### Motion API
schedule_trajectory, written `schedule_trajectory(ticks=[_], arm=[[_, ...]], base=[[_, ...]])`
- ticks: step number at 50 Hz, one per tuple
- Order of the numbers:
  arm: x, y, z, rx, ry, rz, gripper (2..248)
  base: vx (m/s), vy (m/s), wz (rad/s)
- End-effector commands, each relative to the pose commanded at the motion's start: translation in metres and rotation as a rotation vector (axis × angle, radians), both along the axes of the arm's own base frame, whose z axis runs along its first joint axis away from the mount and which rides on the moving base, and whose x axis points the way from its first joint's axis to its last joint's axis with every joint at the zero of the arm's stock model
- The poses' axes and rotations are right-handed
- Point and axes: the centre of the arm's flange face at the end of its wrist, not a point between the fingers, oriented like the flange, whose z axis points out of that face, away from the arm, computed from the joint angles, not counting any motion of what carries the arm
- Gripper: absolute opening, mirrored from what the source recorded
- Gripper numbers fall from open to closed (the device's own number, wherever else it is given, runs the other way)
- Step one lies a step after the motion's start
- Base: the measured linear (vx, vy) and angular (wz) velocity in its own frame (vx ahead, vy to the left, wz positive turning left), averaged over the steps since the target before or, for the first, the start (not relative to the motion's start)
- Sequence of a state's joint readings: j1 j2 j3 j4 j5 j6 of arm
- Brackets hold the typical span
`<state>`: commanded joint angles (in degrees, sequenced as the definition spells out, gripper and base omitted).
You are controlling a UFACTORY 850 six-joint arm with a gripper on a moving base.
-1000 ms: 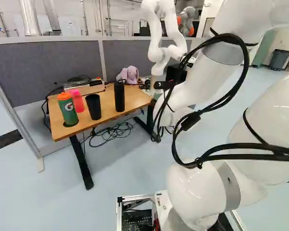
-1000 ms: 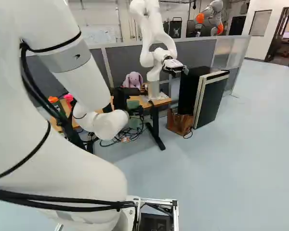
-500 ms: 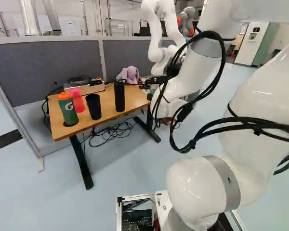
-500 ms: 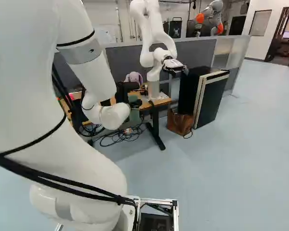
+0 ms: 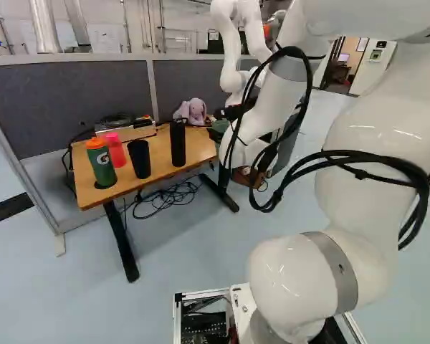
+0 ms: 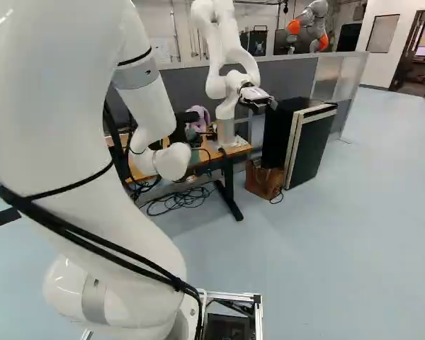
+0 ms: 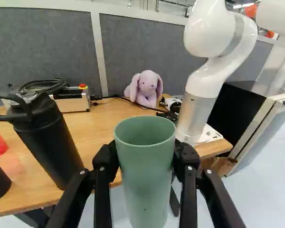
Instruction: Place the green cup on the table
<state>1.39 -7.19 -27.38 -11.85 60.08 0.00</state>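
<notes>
The black gripper (image 6: 178,134) shows partly behind the white wrist in the right base view, by the table's right end. In the wrist view the gripper (image 7: 146,159) has its fingers on both sides of the green cup (image 7: 146,183), shut on it. The cup's open rim faces up, and it hangs at the near edge of the wooden table (image 7: 102,124). Whether its base touches anything is hidden. In the left base view a bit of the cup (image 5: 220,126) shows beside the tabletop (image 5: 197,147).
A black flask (image 7: 50,140) stands left of the cup on the table; beyond it are a black cup (image 5: 139,158), a pink bottle (image 5: 115,149) and a green bottle (image 5: 101,163). A plush rabbit (image 7: 145,89) sits behind. Another robot (image 7: 202,90) rises at the table's right end.
My arm has reached forward, its wrist shifting left toward the table in the left base view and right in the right base view; the cup moved with it. The base has stayed still.
</notes>
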Motion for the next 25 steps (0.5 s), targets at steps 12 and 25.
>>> schedule_trajectory(ticks=[12, 25], arm=[[0.025, 0.009, 0.004, -0.006, -0.063, 0.065, 127], [0.051, 0.016, -0.003, -0.005, -0.109, 0.120, 127]], base=[[0.000, 0.000, 0.000], [0.000, 0.000, 0.000]])
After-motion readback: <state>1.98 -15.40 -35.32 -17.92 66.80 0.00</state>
